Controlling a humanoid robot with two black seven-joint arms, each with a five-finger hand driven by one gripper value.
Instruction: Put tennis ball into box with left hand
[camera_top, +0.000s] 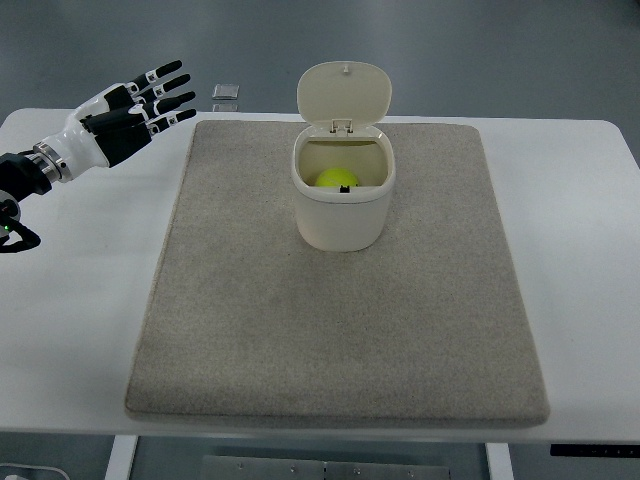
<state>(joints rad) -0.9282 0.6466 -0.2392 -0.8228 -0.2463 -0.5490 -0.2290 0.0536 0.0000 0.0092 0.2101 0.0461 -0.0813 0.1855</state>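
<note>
My left hand (130, 115) hangs over the far left corner of the white table (80, 300), its arm coming in from the left edge, and its fingers (170, 98) are stretched out straight and slightly fanned, holding nothing, with the tips aimed to my right and a little away from me. Nearest to those fingertips, just to their right and a touch farther off, lies 1 small flat silvery object (226, 93) at the table's far edge; I cannot make out what it is. Also to the right of my hand, starting just past the fingertips and running back toward my side, a beige mat (330, 340) covers most of the tabletop. Farther to the right of my hand, well apart from it, the cream box (342, 210) stands upright on the far half of the mat. Its hinged lid (345, 93) is tipped open and leans back, away from me. The tennis ball (337, 179), yellow-green, sits inside the box, low against the inner wall, with only its upper part showing over the rim and a small dark mark in front of it.
</note>
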